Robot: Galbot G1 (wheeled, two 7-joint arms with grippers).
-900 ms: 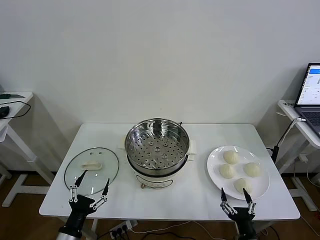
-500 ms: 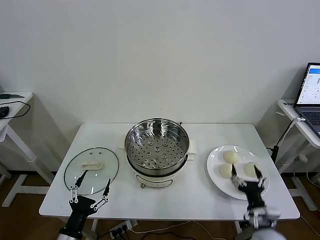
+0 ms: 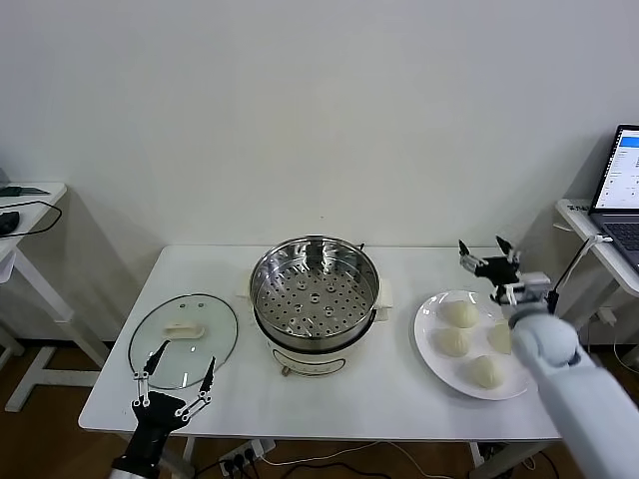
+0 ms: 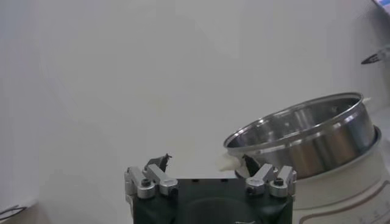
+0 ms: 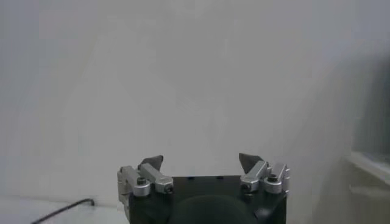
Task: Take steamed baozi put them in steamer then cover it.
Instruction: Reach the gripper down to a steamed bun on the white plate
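The steamer (image 3: pixel 315 299), a shiny steel pot with a perforated tray on a cream base, stands mid-table and is empty; it also shows in the left wrist view (image 4: pixel 304 137). Several baozi (image 3: pixel 459 314) lie on a white plate (image 3: pixel 427 329) to its right. The glass cover (image 3: pixel 183 339) with a white handle lies flat at the table's left. My right gripper (image 3: pixel 489 257) is open and empty, raised above the plate's far edge; in its own view (image 5: pixel 202 162) it faces the wall. My left gripper (image 3: pixel 172 384) is open and empty, at the table's front edge by the cover; it also shows in its own view (image 4: pixel 205 163).
A side table with a laptop (image 3: pixel 614 200) stands to the right, close to my right arm. Another side table with a cable (image 3: pixel 20 215) stands at the far left. The white wall is behind the table.
My right gripper has risen from the table's front edge, passed over the plate, and now sits high above the plate's far side. The left arm has barely moved.
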